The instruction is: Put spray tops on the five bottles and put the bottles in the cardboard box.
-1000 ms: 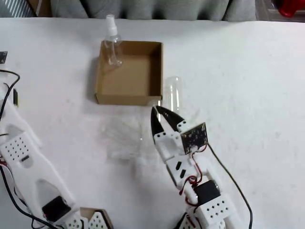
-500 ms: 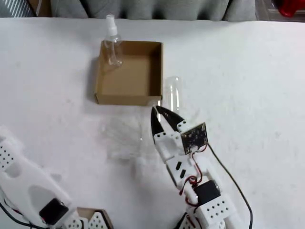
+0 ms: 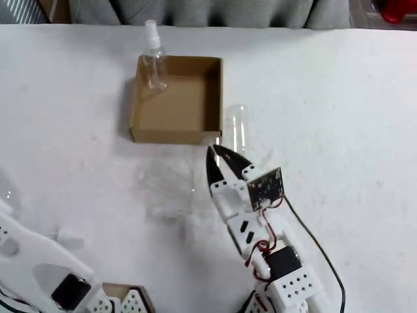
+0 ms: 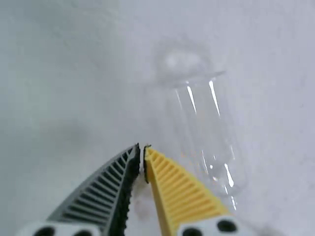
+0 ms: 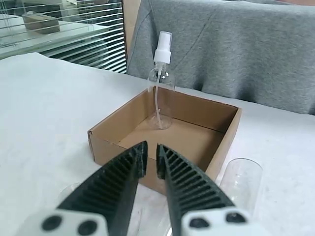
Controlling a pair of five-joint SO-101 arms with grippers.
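— What is seen nearest?

— The left claw (image 4: 142, 156) is found clenched, its grey and yellow fingertips pressed together with nothing grasped. A clear bottle (image 4: 206, 128) is laid on its side on the white table (image 3: 339, 98), just beside the yellow finger.

— And the other arm?

— The right claw (image 5: 151, 160) is pointed toward the cardboard box (image 3: 140, 124). It is all but clenched: a thin slit is left between the black fingers, and nothing is grasped. Near it, some clear bottles (image 3: 166, 189) can be made out lying on the table; their number cannot be told.

— What is placed farther on?

— A topless bottle (image 3: 234, 127) is laid on its side just outside the box's near right corner. Inside the box, in the far left corner as the high view has it, a capped bottle (image 3: 155, 68) is stood upright, fitted with a white spray top (image 5: 163, 46).
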